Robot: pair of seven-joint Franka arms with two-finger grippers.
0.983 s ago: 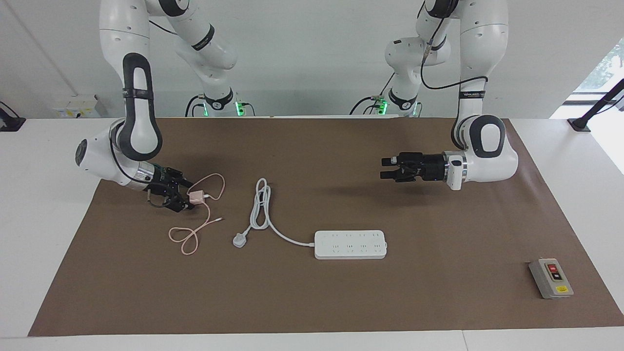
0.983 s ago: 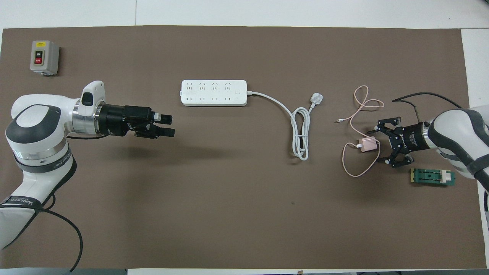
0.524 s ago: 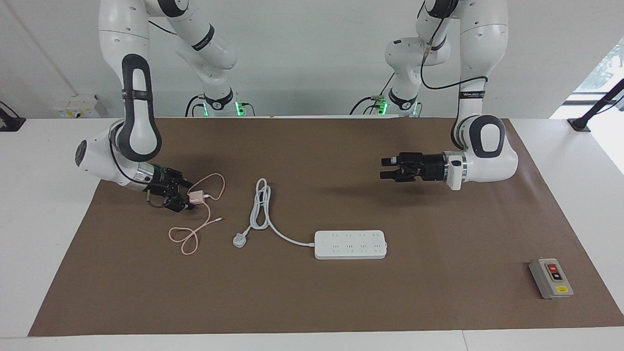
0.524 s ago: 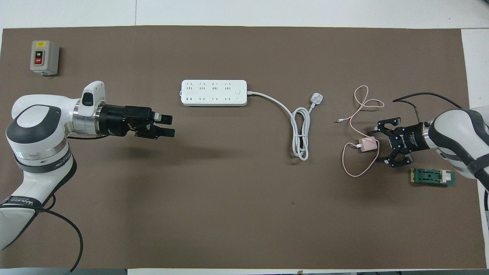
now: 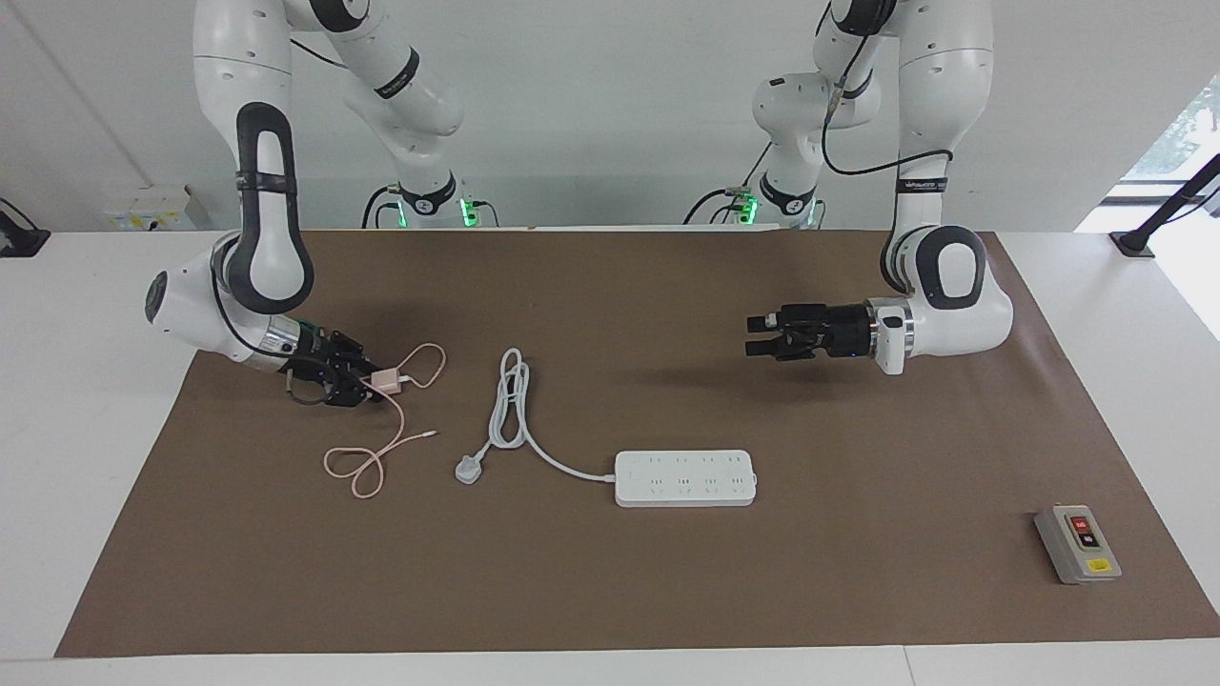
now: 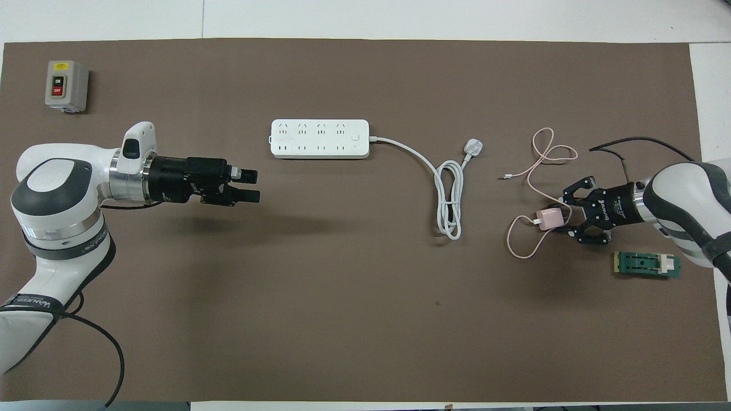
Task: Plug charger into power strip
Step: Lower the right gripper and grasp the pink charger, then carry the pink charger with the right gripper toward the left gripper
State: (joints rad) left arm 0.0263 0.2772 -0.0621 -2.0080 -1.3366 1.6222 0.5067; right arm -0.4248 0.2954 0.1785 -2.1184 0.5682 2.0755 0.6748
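Note:
The pale-pink charger (image 5: 386, 381) (image 6: 549, 218) lies at the right arm's end of the brown mat, with my right gripper (image 5: 370, 384) (image 6: 563, 220) closing on its cube. Its thin pink cable (image 5: 366, 464) (image 6: 543, 149) loops over the mat beside it. The white power strip (image 5: 684, 478) (image 6: 320, 138) lies mid-table, farther from the robots, its thick cord (image 5: 510, 405) (image 6: 451, 194) ending in a white plug (image 5: 467, 470) (image 6: 474, 147). My left gripper (image 5: 756, 336) (image 6: 251, 186) hangs open and waiting above bare mat, toward the left arm's end.
A grey box with red and black buttons (image 5: 1077, 544) (image 6: 66, 85) stands in the corner farthest from the robots at the left arm's end. A small green block (image 6: 647, 265) lies close to the right arm's wrist. The brown mat (image 5: 610, 591) covers the table.
My right gripper's fingers are closing on the charger's cube and its cable loops have shifted a little. The left arm has barely moved.

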